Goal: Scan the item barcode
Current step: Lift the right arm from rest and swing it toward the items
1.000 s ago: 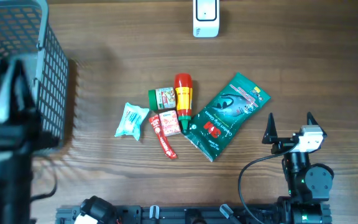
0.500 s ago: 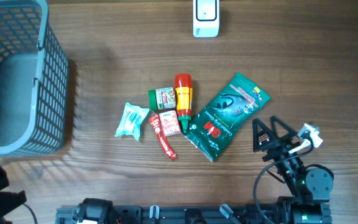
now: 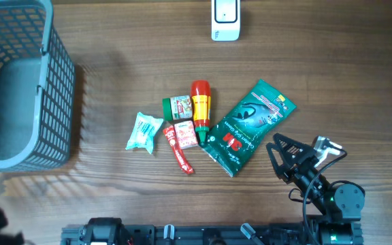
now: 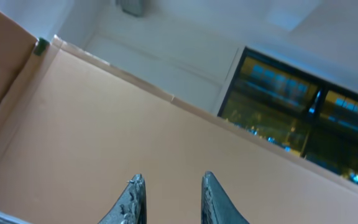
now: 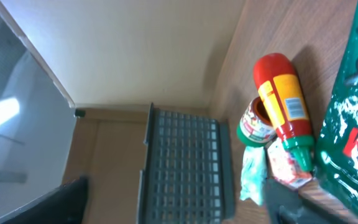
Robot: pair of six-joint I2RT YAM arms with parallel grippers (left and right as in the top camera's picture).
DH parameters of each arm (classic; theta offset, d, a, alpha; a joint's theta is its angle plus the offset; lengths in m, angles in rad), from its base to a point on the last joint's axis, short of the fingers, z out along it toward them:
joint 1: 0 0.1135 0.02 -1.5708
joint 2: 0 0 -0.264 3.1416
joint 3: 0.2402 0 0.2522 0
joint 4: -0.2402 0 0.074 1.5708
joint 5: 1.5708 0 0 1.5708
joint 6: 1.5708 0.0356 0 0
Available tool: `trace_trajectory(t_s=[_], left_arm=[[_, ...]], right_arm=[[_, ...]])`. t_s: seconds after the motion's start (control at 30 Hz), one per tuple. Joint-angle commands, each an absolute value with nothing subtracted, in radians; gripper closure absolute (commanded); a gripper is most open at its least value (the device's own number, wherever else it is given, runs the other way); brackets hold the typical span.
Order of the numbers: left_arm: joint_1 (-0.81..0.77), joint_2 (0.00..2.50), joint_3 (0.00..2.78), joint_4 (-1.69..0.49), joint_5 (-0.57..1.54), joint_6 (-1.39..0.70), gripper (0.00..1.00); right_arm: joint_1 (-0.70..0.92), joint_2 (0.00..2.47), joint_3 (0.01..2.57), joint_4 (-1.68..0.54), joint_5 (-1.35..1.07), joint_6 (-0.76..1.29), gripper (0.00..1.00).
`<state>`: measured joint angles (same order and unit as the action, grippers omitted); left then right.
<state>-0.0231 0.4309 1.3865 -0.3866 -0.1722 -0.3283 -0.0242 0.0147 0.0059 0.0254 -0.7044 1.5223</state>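
Wood-grain counter (image 3: 114, 204) spreads under both my arms. My right fingers (image 3: 282, 153) stand spread with nothing between them, near the counter's front right corner. They angle toward the green 3M pouch (image 3: 247, 126), which lies flat just beside them, untouched. My left fingers (image 4: 140, 196) are a little apart and also empty. Their camera looks up at a tan panel and a dark window, so none of the counter shows from that side.

Against the pouch's left edge lies a squeeze bottle (image 3: 201, 107) with a red end, a yellow label and a green tip. A small green-rimmed can (image 3: 177, 107) sits against the bottle's left side. Just below the can are a red-and-white box (image 3: 186, 134) and a slanted red sachet (image 3: 179, 153). A white-and-teal packet (image 3: 143, 131) lies farthest left in the cluster.

At the far edge stands the white scanner (image 3: 224, 20), well apart from the pouch and the rest. A grey plastic basket (image 3: 60, 95) fills the far left corner.
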Motion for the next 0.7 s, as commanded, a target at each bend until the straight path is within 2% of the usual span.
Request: trace_trajectory(t_s=[0.0, 0.07, 0.2, 0.53, 0.67], left_arm=[[0.004, 0.363, 1.382, -0.387, -0.154, -0.348, 0.83], [0.019, 0.333, 1.382, -0.391, -0.154, -0.348, 0.8], [0.053, 0.288, 1.382, -0.396, -0.154, -0.348, 0.78], [0.197, 0.257, 1.382, -0.399, -0.153, -0.366, 0.76], [0.228, 0.257, 1.382, -0.352, -0.154, -0.405, 0.67]], right_arm=[[-0.019, 0.016, 0.006, 0.03, -0.754, 1.522, 0.51], [-0.019, 0.016, 0.006, 0.03, -0.766, 1.521, 0.95], [-0.019, 0.016, 0.006, 0.03, -0.833, 1.526, 0.96], [-0.019, 0.016, 0.006, 0.04, -1.004, 1.81, 0.96], [-0.019, 0.016, 0.006, 0.052, -1.035, 1.767, 0.96]])
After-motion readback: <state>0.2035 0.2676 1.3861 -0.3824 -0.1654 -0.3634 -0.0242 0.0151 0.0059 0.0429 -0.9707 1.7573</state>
